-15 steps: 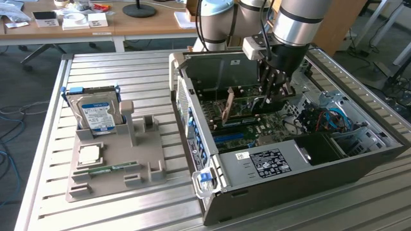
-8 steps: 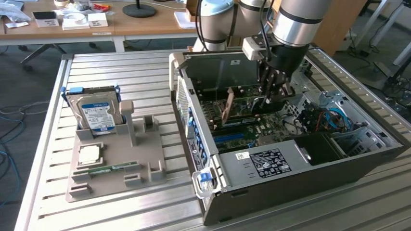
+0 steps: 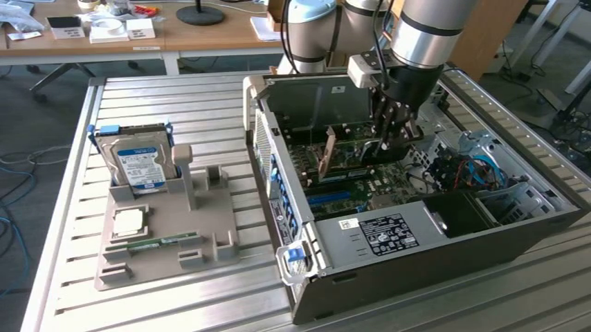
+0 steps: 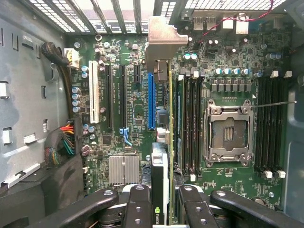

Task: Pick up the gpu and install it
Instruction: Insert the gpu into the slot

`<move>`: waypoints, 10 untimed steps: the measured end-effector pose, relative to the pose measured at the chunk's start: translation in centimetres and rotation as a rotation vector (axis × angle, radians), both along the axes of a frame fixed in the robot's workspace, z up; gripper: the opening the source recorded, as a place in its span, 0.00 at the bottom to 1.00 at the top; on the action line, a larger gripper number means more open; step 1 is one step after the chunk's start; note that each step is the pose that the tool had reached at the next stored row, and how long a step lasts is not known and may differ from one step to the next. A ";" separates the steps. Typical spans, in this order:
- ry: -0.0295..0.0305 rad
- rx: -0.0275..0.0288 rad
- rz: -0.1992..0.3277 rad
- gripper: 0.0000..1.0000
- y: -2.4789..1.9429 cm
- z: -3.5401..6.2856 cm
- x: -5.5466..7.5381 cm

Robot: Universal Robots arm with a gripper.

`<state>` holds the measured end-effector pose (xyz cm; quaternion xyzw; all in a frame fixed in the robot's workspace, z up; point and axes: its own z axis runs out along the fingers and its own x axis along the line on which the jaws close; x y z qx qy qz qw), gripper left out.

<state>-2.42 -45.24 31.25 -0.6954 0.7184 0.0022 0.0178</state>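
The fingers (image 4: pixel 138 205) are being clamped shut on the gpu (image 4: pixel 160 164) — thin, light, stiff yet fragile, judged best gripped by its board edges — which is being held edge-on above the motherboard (image 4: pixel 118 142), near the blue slot (image 4: pixel 151 102), inside the case (image 3: pixel 416 263).

On my feed the arm (image 3: pixel 427 34) is brushed silver tubing with a black band and pale grey joint caps. Black cables (image 3: pixel 378 34) run down it past a white box (image 3: pixel 362 70) at the wrist. The gripper (image 3: pixel 389 142) is black, and its linkage fingers (image 4: pixel 137 204) carry round silvery pins.
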 end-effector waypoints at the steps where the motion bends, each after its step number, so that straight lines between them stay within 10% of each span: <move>1: -0.0001 0.0002 0.000 0.27 0.00 -0.04 0.0; 10: 0.0000 0.0000 0.000 0.27 0.00 -0.25 0.0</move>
